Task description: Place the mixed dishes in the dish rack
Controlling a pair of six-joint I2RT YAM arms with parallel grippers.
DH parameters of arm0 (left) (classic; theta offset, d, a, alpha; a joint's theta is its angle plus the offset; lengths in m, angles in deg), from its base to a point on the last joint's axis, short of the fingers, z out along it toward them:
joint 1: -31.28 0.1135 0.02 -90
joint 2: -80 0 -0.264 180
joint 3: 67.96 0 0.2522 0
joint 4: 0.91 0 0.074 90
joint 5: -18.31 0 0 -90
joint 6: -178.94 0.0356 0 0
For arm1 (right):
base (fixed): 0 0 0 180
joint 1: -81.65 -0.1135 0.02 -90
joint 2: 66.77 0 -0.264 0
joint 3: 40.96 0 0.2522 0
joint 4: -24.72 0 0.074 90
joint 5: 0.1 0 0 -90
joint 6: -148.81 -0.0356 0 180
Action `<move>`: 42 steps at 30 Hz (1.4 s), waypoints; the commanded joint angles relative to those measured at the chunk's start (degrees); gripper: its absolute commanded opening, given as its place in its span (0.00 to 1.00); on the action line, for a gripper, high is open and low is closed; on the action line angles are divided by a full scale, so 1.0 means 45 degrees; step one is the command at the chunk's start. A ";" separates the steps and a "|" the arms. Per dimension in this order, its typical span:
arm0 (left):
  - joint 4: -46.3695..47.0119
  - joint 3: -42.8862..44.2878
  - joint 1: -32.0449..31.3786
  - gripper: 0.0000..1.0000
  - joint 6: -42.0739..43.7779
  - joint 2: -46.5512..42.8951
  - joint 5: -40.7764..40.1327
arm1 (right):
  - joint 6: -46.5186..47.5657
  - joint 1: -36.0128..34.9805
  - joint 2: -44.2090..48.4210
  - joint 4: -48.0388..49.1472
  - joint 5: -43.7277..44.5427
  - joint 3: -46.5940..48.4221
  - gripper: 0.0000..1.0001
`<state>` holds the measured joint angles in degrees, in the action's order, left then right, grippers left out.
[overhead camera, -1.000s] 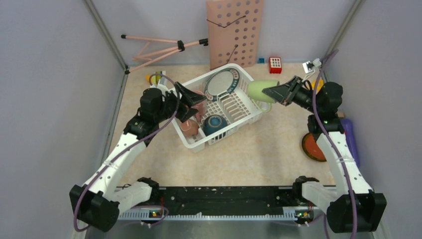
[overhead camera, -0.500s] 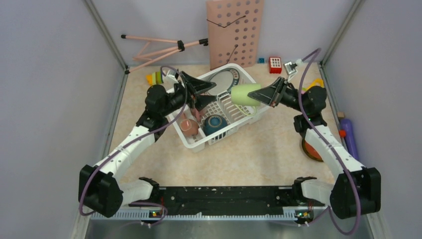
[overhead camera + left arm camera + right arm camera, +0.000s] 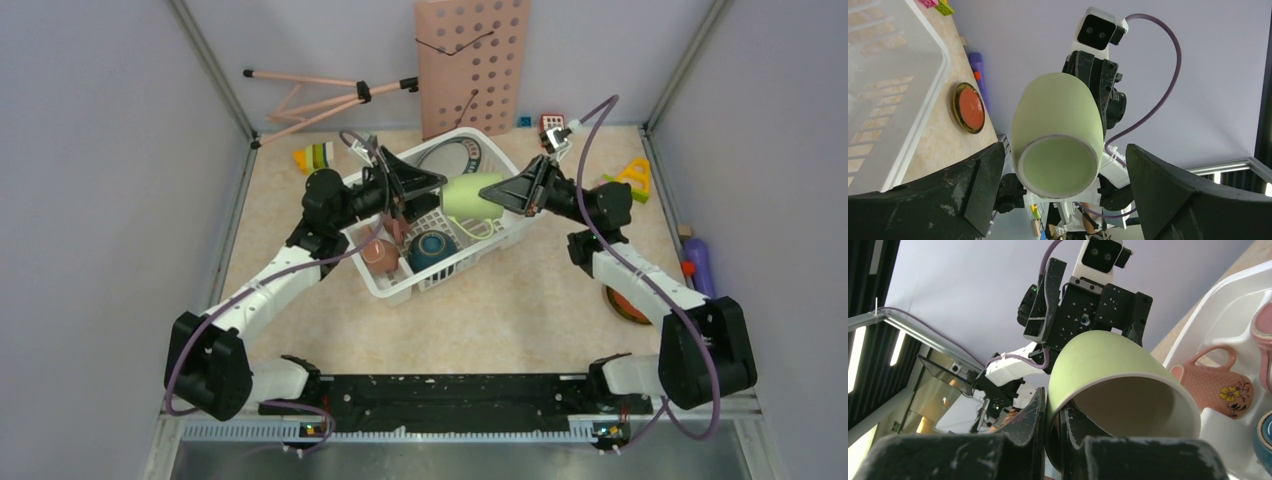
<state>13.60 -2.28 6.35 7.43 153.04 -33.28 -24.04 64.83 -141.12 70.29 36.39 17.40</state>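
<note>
Right claw (image 3: 490, 192) pinches smooth, rounded green mug (image 3: 462, 196) (matte glaze) over slotted rack (image 3: 440, 276).

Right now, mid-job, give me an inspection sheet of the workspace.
Surface: beige table, no spills seen.
Job's things: mug held above rack; plate, pink cup, bowl in rack; orange plate on table, right.
Clutter: blocks, purple cylinder.
Grippers: right gripper pinches mug rim; left gripper open, fingers either side of mug.
Cables: purple cables loop off both wrists, no snag seen.
Surroundings: grey walls, pegboard, tripod behind.
</note>
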 commanded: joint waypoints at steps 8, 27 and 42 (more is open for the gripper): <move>0.0310 0.0145 -0.0527 0.95 0.0744 0.0218 0.0977 | -0.0382 -0.1063 -0.0540 0.2379 0.0818 0.0466 0.00; -0.2179 -0.0214 -0.0711 0.00 0.3145 -0.0904 -0.0446 | 0.2295 -0.1209 -0.0156 0.0113 0.1236 -0.0496 0.53; -0.2953 0.0283 -0.0420 0.00 0.3898 -0.0768 -0.1134 | 0.4371 -0.0020 0.0503 -0.2234 0.1867 -0.1913 0.78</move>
<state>-3.36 -3.76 3.88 23.30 151.48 -37.23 -6.75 62.76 -140.01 59.21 44.23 10.52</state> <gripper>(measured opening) 0.767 0.751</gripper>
